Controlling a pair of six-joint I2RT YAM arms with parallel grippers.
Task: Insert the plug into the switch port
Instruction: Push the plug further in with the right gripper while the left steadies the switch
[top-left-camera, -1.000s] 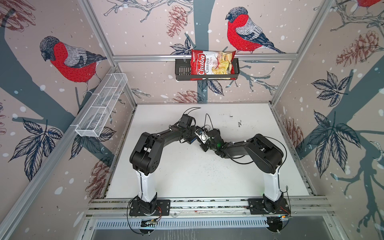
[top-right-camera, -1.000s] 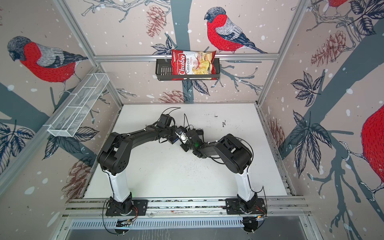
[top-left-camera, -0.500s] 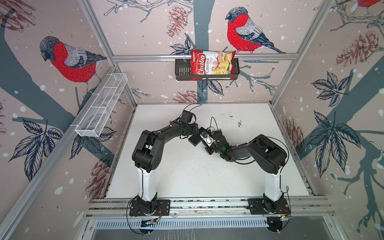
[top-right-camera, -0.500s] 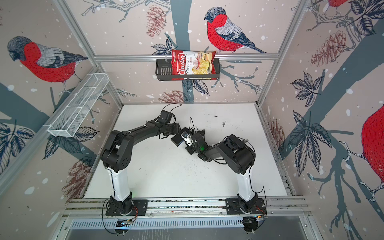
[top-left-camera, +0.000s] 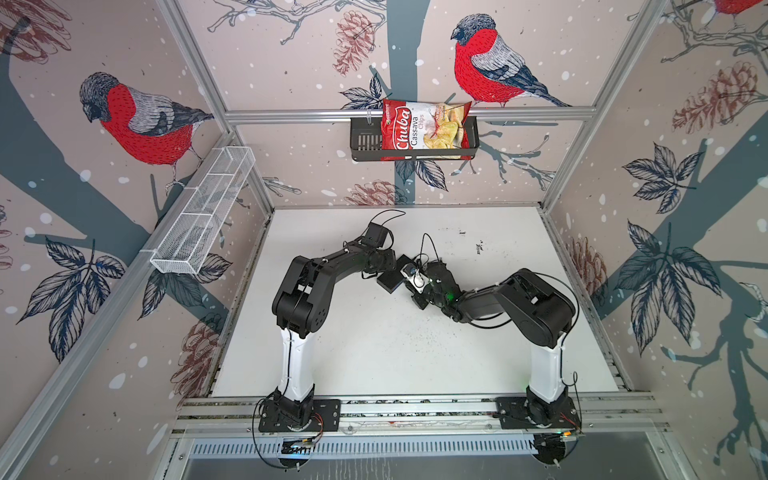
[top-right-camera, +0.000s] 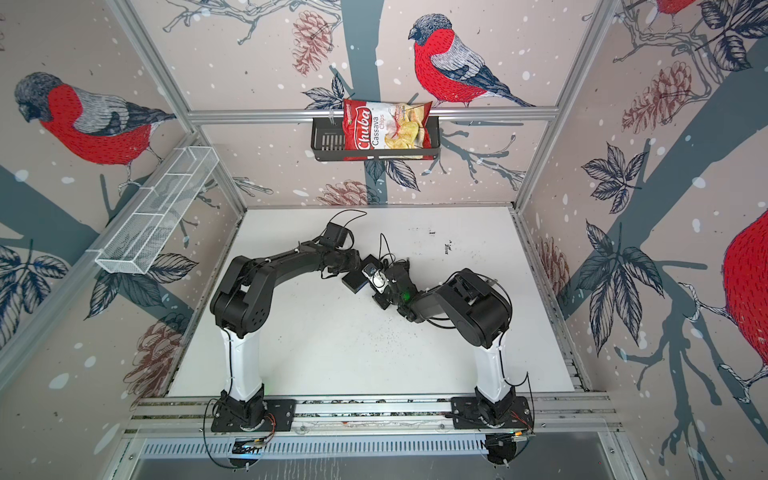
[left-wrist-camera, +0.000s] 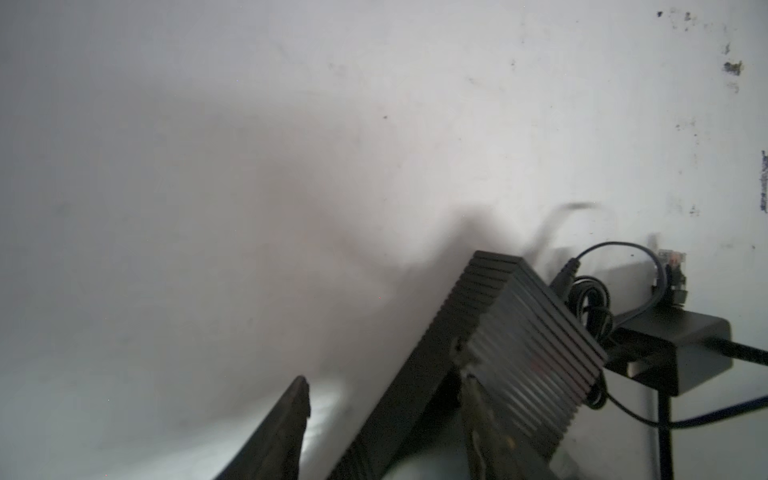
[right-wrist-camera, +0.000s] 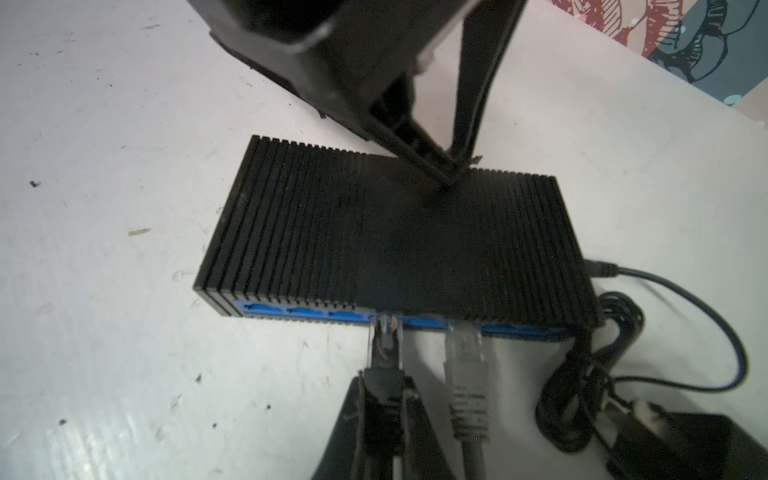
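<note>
The switch (right-wrist-camera: 395, 241) lies flat near the middle of the worktop (right-wrist-camera: 104, 208), slightly toward the far edge, with its blue port face turned to the right hand (right-wrist-camera: 385, 378). We find the right hand clenched on the black plug (right-wrist-camera: 384, 353). The plug's clear tip meets a port near the middle of the row; we cannot tell how deep it sits. A grey plug (right-wrist-camera: 463, 345) stands two ports along. The left hand (right-wrist-camera: 455, 170) is released, fingers spread: one finger (left-wrist-camera: 473, 407) bears on the ribbed top at the rear edge, and the other finger (left-wrist-camera: 286, 424) stands clear behind it. The cord (right-wrist-camera: 582, 374) coils beside the black adapter (right-wrist-camera: 685, 444).
</note>
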